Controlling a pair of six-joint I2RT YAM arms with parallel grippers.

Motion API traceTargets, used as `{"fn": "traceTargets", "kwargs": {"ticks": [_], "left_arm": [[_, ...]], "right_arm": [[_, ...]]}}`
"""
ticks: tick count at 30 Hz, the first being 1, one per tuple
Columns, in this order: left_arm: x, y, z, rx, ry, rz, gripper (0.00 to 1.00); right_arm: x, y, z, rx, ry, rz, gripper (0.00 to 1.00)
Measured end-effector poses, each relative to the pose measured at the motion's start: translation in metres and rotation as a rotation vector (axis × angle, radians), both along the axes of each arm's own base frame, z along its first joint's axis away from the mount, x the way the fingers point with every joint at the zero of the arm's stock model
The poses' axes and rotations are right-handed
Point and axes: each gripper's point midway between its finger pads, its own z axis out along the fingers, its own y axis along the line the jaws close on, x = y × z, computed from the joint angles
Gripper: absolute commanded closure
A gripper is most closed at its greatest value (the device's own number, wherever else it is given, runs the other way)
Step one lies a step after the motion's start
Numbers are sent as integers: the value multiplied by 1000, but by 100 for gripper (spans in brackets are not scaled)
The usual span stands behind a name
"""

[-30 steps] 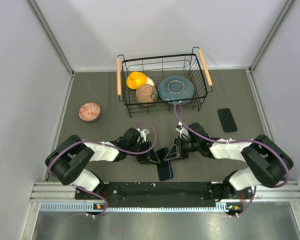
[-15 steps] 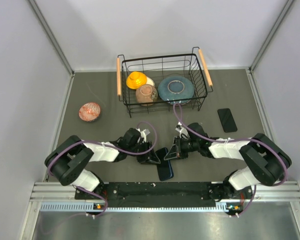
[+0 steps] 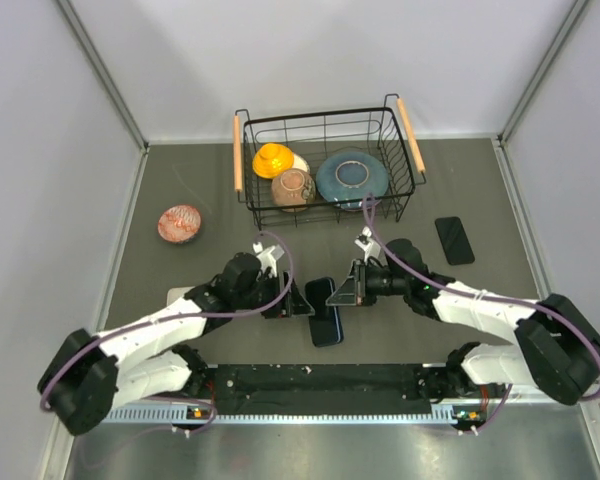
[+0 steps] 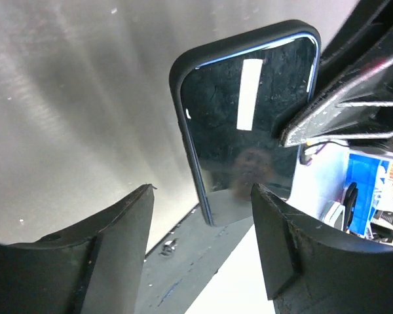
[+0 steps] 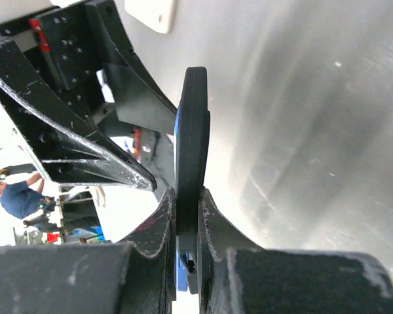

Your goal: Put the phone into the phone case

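Observation:
The phone (image 3: pixel 325 312) has a glossy dark screen with a blue rim and sits inside the dark phone case (image 4: pixel 178 78), which wraps its left and top edges in the left wrist view. My right gripper (image 3: pixel 344 297) is shut on this cased phone (image 5: pixel 191 124), one finger on each face, and the right wrist view shows it edge-on. My left gripper (image 3: pixel 298 303) stands open just left of it; its fingers (image 4: pixel 111 235) are apart and hold nothing, and the phone's lower end lies beyond them.
A wire basket (image 3: pixel 250 175) at the back holds an orange bowl (image 3: pixel 273 158), a brown bowl (image 3: pixel 293 187) and a blue plate (image 3: pixel 351 177). A patterned red bowl (image 3: pixel 180 223) sits at the left. A flat black phone-like slab (image 3: pixel 454 240) lies at the right.
My left gripper has opened and let go of the cased phone, and its arm has swung outward. The right gripper has carried the phone slightly away from the near edge.

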Motion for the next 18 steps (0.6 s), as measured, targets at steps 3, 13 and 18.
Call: {"fn": "traceTargets", "kwargs": {"ticks": [3, 13, 18], "left_arm": [[0, 0, 26, -64, -73, -5, 27], [-3, 6, 86, -218, -221, 30, 21], [-2, 3, 92, -246, -226, 33, 23]], "right_arm": [[2, 4, 25, 91, -52, 1, 100], [-9, 13, 80, 309, -132, 69, 100], [-15, 15, 100, 387, -160, 109, 100]]}}
